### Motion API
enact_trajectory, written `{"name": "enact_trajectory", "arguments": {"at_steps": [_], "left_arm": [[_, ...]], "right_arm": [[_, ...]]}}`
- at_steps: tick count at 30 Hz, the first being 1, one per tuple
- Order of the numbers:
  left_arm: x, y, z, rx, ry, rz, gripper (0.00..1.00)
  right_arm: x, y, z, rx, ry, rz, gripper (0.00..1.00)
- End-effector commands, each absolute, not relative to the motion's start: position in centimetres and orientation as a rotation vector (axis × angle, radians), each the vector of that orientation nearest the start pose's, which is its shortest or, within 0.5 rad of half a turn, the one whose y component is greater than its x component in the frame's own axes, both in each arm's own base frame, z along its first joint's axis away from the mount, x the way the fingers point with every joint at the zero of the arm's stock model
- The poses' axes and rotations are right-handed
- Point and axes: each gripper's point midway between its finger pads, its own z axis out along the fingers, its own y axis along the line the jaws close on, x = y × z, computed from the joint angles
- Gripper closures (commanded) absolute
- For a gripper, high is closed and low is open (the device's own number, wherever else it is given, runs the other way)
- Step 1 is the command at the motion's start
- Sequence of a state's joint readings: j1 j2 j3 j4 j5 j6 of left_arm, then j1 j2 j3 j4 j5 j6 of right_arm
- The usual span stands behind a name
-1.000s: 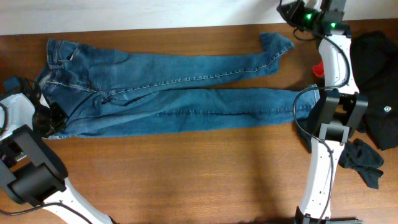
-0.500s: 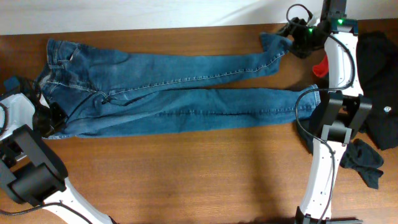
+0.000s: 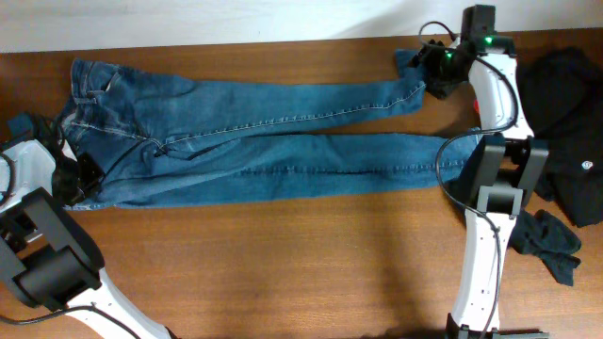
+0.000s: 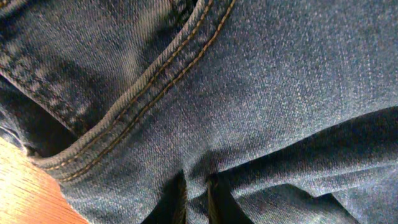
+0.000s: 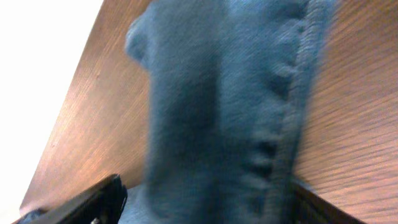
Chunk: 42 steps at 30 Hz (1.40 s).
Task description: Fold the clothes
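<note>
Your jeans (image 3: 254, 141) lie full length across the surface (image 3: 283, 273), with no fold made so far. Your left claw (image 4: 198, 202) pinches denim near the waist. Your right claw (image 5: 205, 199) stands open astride the far leg's cuff.

jeans (image 5: 217, 112) hem | end effector (image 5: 208, 198) spread astride it | wooden table (image 5: 93, 124) beneath

Wooden table (image 3: 283, 273), white wall (image 3: 188, 19) behind.
</note>
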<state>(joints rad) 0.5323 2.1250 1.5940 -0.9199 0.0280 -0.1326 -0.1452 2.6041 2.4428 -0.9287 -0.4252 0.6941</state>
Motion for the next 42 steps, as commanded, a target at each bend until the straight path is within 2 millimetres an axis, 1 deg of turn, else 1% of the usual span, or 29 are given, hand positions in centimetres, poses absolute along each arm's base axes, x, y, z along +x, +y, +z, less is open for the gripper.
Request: {"name": "enact_trajectory", "arguments": {"at_steps": [1,3,4,5,6,7,8,9,11,12,13,14,16,18,20,21,22,24,26,28,30,32,35,36,37,38,39,40,42], "left_arm": [[37.0,21.0,1.1,-0.998,2.876,-0.017,0.87],[37.0,21.0,1.1,-0.998,2.876,-0.017,0.87],[37.0,21.0,1.1,-0.998,2.876,-0.017,0.87],[37.0,21.0,1.1,-0.997,2.876,-0.017,0.87],[37.0,21.0,1.1,-0.997,2.876,-0.017,0.87],[37.0,21.0,1.1,-0.997,2.876,-0.017,0.87],[37.0,21.0,1.1,-0.997,2.876,-0.017,0.87],[37.0,21.0,1.1,-0.997,2.876,-0.017,0.87],[37.0,21.0,1.1,-0.998,2.877,-0.018,0.87],[37.0,21.0,1.1,-0.998,2.877,-0.018,0.87],[37.0,21.0,1.1,-0.998,2.877,-0.018,0.87],[37.0,21.0,1.1,-0.998,2.877,-0.018,0.87],[37.0,21.0,1.1,-0.998,2.877,-0.018,0.87],[37.0,21.0,1.1,-0.998,2.876,-0.017,0.87],[37.0,21.0,1.1,-0.997,2.876,-0.017,0.87],[37.0,21.0,1.1,-0.998,2.876,-0.017,0.87],[37.0,21.0,1.1,-0.998,2.876,-0.017,0.87],[37.0,21.0,1.1,-0.998,2.876,-0.017,0.87],[37.1,20.9,1.1,-0.995,2.874,-0.032,0.87],[38.1,19.7,1.3,-0.874,2.878,-0.142,0.89],[39.5,18.5,1.9,-0.725,2.861,-0.241,0.89],[41.0,16.9,3.1,-0.59,2.829,-0.344,0.89],[44.1,12.6,7.1,-0.265,2.716,-0.523,0.89],[44.9,11.2,8.4,-0.165,2.678,-0.552,0.89],[45.9,9.2,10.0,-0.044,2.629,-0.575,0.89],[46.4,8.2,10.6,0.018,2.606,-0.576,0.89],[47.3,6.3,11.4,0.117,2.577,-0.558,0.89],[48.2,4.2,11.8,0.235,2.548,-0.531,0.89],[49.4,2.3,11.4,0.32,2.549,-0.429,0.88]], "right_arm": [[63.3,-1.7,8.9,0.853,2.419,0.751,0.96],[65.3,-0.5,12.6,0.632,2.314,0.878,0.96],[66.1,0.7,15.1,0.476,2.242,0.959,0.96],[66.7,2.3,18.7,0.27,2.131,1.062,0.96],[66.7,4.0,23.1,0.055,1.991,1.159,0.96],[66.4,4.8,25.2,-0.043,1.925,1.186,0.96],[66.4,4.9,26.0,-0.066,1.904,1.184,0.96],[66.5,4.5,25.6,-0.032,1.923,1.169,0.96],[66.6,2.5,21.7,0.152,2.071,1.068,0.96],[66.1,0.5,18.6,0.271,2.187,0.937,0.93],[65.5,-0.9,16.8,0.326,2.255,0.836,0.87],[64.9,-2.3,15.2,0.369,2.318,0.732,0.85],[63.3,-5.7,12.6,0.468,2.428,0.513,0.76],[61.6,-8.4,11.1,0.571,2.494,0.373,0.75],[59.8,-11.2,10.1,0.69,2.534,0.318,0.61],[59.3,-12.0,9.9,0.741,2.539,0.31,0.6],[58.4,-13.5,9.5,0.835,2.542,0.304,0.6],[57.3,-14.8,9.2,0.894,2.554,0.321,0.6],[57.0,-14.5,9.3,0.858,2.568,0.388,0.61],[57.5,-12.3,10.1,0.65,2.582,0.527,0.61],[58.0,-9.0,11.3,0.425,2.578,0.639,0.61],[58.2,-7.3,12.0,0.324,2.58,0.639,0.62],[58.2,-3.7,13.0,0.212,2.6,0.602,0.7],[58.1,-3.4,12.8,0.25,2.622,0.571,0.73],[57.5,-3.2,12.1,0.378,2.671,0.51,0.8],[57.1,-2.9,11.8,0.422,2.693,0.493,0.82],[56.9,-2.2,11.7,0.407,2.707,0.496,0.82],[56.9,-1.0,11.8,0.329,2.715,0.51,0.82],[56.9,0.5,12.1,0.196,2.711,0.518,0.81]]}}
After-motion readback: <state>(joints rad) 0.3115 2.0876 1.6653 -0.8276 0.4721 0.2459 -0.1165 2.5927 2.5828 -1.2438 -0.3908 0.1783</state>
